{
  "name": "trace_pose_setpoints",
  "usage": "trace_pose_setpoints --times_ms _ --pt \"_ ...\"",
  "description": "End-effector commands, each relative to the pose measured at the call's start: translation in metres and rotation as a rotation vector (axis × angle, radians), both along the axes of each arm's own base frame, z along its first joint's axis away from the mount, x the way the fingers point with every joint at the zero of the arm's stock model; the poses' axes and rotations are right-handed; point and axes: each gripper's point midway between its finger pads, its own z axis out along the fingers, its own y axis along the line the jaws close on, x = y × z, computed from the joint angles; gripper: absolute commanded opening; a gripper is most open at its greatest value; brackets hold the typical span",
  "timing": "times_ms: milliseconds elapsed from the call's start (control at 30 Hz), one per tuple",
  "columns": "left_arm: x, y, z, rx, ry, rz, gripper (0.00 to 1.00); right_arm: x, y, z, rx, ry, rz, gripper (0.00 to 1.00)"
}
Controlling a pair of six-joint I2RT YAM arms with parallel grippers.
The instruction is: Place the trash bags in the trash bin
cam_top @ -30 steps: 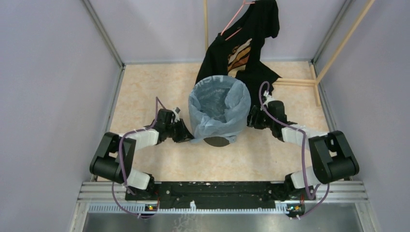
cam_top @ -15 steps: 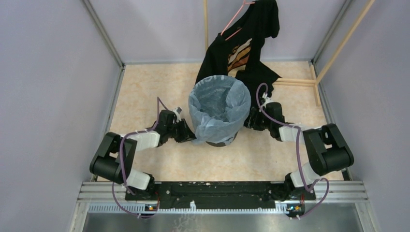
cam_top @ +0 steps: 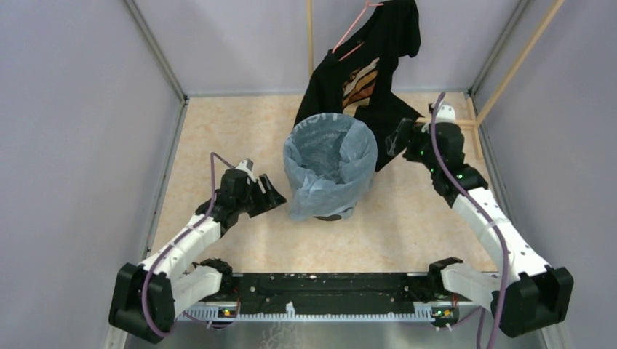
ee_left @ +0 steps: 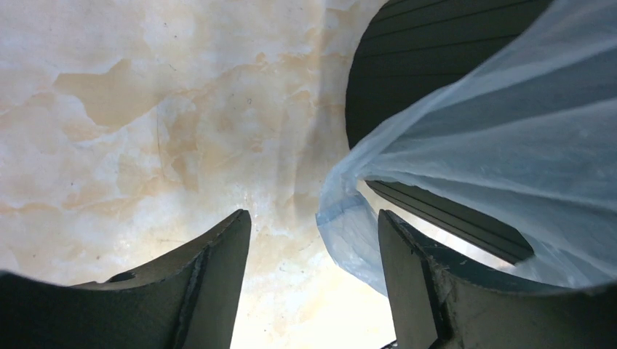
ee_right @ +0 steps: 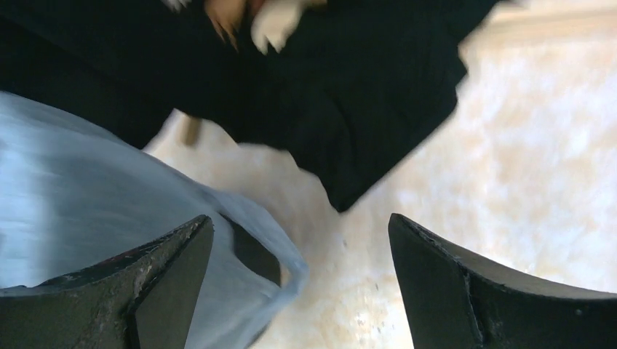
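Note:
The pale blue trash bag (cam_top: 331, 156) lines the black trash bin (cam_top: 329, 217) at the middle of the floor, its edge folded down over the rim and hiding most of the wall. My left gripper (cam_top: 273, 195) stands open just left of the bin, apart from it. In the left wrist view the left gripper (ee_left: 313, 218) shows a hanging corner of the bag (ee_left: 473, 145) beside its right finger, ungripped, with the bin (ee_left: 436, 43) behind. My right gripper (cam_top: 399, 138) is open at the bin's far right. In the right wrist view the right gripper (ee_right: 300, 219) is empty, the bag (ee_right: 73, 182) lying behind its left finger.
A black T-shirt (cam_top: 364, 65) with an orange print hangs from a pink hanger (cam_top: 354, 30) just behind the bin and reaches the floor; its hem (ee_right: 327, 87) lies ahead of the right gripper. A wooden frame (cam_top: 451, 122) stands at the far right. Walls close in both sides.
Both grippers have opened and let go of the bag's edge. The left one drew back to the left of the bin; the right one swung up and away towards the T-shirt.

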Motion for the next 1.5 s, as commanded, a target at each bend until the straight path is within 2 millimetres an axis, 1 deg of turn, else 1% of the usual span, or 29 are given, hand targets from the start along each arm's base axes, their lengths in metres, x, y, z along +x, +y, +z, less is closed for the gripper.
trace_pose_setpoints --times_ms 0,67,133,200,233,267,300,333,367,433,533,567,633,733,800,900,1033,1100,1167,1233,1367,1467 --pt "-0.012 0.005 0.014 -0.031 -0.017 0.035 0.74 -0.006 0.007 0.09 -0.029 -0.162 0.092 0.9" --pt "-0.014 0.006 0.027 -0.049 -0.06 0.039 0.79 -0.016 0.047 0.124 -0.015 -0.227 0.276 0.9" --pt "-0.014 0.008 0.044 -0.059 -0.112 0.04 0.83 -0.026 0.095 0.141 -0.055 -0.233 0.446 0.9" --pt "-0.011 0.011 0.067 -0.057 -0.176 0.053 0.87 -0.044 0.142 0.151 -0.123 -0.236 0.589 0.91" --pt "-0.01 0.015 0.078 -0.051 -0.205 0.065 0.89 -0.053 0.163 0.151 -0.164 -0.238 0.66 0.91" --pt "-0.009 0.018 0.09 -0.041 -0.233 0.075 0.9 -0.067 0.185 0.149 -0.205 -0.236 0.726 0.91" --pt "-0.01 0.022 0.101 -0.031 -0.257 0.085 0.91 -0.07 0.196 0.143 -0.243 -0.225 0.746 0.91" --pt "-0.01 0.026 0.11 -0.018 -0.279 0.094 0.93 -0.071 0.203 0.136 -0.276 -0.207 0.751 0.92" --pt "-0.011 0.03 0.12 -0.004 -0.302 0.104 0.93 -0.07 0.209 0.125 -0.303 -0.176 0.756 0.91" --pt "-0.014 0.039 0.139 0.022 -0.352 0.127 0.95 -0.066 0.21 0.098 -0.339 -0.092 0.734 0.9" --pt "-0.019 0.056 0.163 0.075 -0.431 0.169 0.99 -0.062 0.199 0.057 -0.419 0.009 0.696 0.86" --pt "-0.02 0.061 0.17 0.089 -0.462 0.177 0.99 -0.06 0.196 0.048 -0.441 0.028 0.684 0.84" --pt "-0.022 0.066 0.183 0.114 -0.524 0.177 0.99 -0.059 0.194 0.034 -0.47 0.054 0.68 0.78" --pt "-0.02 0.071 0.196 0.161 -0.594 0.156 0.99 -0.056 0.196 0.022 -0.502 0.083 0.69 0.76" --pt "-0.018 0.074 0.204 0.204 -0.625 0.142 0.99 -0.053 0.199 0.01 -0.524 0.111 0.694 0.77" --pt "-0.013 0.079 0.213 0.278 -0.647 0.128 0.99 -0.049 0.204 -0.012 -0.55 0.17 0.716 0.85" --pt "-0.011 0.091 0.226 0.361 -0.699 0.136 0.99 -0.045 0.206 -0.037 -0.539 0.256 0.747 0.87" --pt "-0.012 0.097 0.228 0.395 -0.726 0.146 0.99 -0.045 0.208 -0.046 -0.522 0.292 0.773 0.87" --pt "-0.012 0.101 0.225 0.425 -0.742 0.152 0.99 -0.043 0.208 -0.054 -0.505 0.321 0.784 0.88" --pt "-0.01 0.105 0.217 0.461 -0.745 0.147 0.99 -0.042 0.207 -0.061 -0.489 0.345 0.787 0.88" --pt "-0.007 0.109 0.203 0.511 -0.729 0.142 0.99 -0.045 0.211 -0.082 -0.46 0.401 0.809 0.88" --pt "-0.005 0.108 0.199 0.512 -0.728 0.133 0.99 -0.044 0.211 -0.098 -0.47 0.441 0.809 0.89"
